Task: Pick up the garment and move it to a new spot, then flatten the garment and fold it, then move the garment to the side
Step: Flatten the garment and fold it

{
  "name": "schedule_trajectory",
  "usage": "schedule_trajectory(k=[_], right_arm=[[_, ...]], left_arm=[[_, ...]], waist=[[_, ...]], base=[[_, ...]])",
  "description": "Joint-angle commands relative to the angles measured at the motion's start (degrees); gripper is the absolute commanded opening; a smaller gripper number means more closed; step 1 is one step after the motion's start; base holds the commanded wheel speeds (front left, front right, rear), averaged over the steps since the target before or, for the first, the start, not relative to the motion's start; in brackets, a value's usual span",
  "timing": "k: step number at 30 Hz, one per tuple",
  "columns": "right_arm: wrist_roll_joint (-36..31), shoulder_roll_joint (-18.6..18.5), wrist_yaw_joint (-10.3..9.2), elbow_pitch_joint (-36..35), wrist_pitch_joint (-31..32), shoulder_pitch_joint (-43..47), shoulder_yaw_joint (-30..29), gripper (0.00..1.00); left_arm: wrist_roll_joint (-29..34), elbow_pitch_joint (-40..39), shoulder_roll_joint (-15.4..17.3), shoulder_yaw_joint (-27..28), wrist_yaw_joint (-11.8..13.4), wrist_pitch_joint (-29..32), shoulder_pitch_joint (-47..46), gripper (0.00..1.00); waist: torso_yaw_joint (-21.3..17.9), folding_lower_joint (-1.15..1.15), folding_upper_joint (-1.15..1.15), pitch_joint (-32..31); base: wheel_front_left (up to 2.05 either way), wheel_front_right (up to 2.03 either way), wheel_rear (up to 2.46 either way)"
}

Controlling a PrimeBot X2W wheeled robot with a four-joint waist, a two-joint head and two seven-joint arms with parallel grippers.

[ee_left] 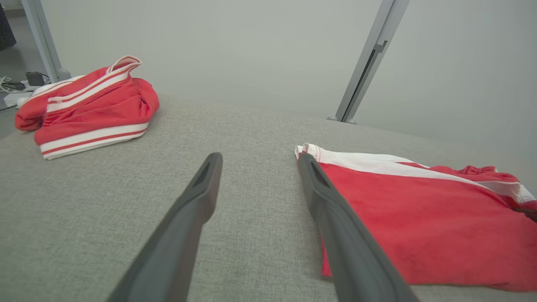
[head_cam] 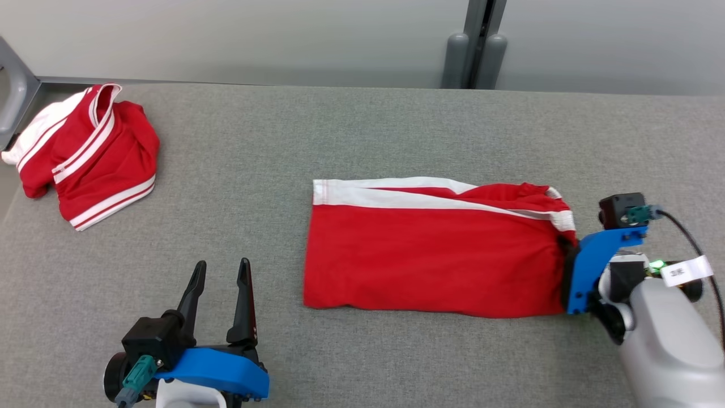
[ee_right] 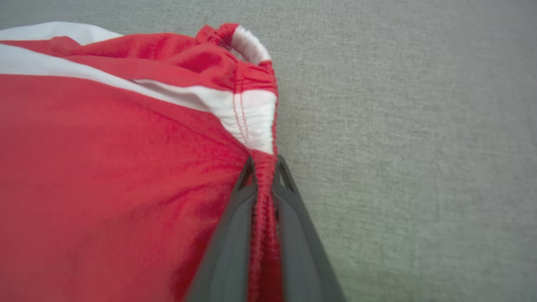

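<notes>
While the red garment (head_cam: 430,255) lies spread flat on the grey table (head_cam: 362,130), right of centre in my head camera, its gathered waistband (ee_right: 251,121) at the right end is pinched between the fingers of my right gripper (ee_right: 265,167). A white stripe runs along its far edge. My left gripper (head_cam: 222,263) sits near the table's front, left of the garment, fingers spread wide and holding nothing. A second red-and-white garment (head_cam: 90,153) lies crumpled at the far left corner.
</notes>
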Motion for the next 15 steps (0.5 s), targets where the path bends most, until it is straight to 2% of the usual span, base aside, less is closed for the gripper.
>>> schedule_trajectory(k=[1,9,12,15], right_arm=[[0.8,-1.3,-0.03,-0.4,0.4,-0.6,0.2,0.00],[4.4,-10.2,-0.03,-3.8,4.0,1.7,0.9,0.00],[5.2,-11.1,-0.02,-5.1,4.9,2.2,0.9,0.00],[7.0,-9.7,-0.02,-6.7,5.4,2.9,1.5,0.00]], left_arm=[[0.3,-0.3,0.0,0.1,-0.2,-0.3,-0.1,1.00],[1.1,-1.1,-0.6,-0.2,-0.7,-0.3,-0.1,1.00],[1.2,-1.2,-0.7,-0.3,-0.9,-0.3,-0.5,1.00],[1.3,-1.2,-0.9,-0.2,-1.1,-0.3,-0.7,1.00]], waist=[[-0.3,0.00,0.00,-0.2],[-1.9,0.00,0.00,-0.5],[-2.3,0.00,0.00,-0.5],[-2.6,0.00,0.00,-0.6]], base=[[0.00,0.00,0.00],[0.00,0.00,0.00],[0.00,0.00,0.00],[0.00,0.00,0.00]])
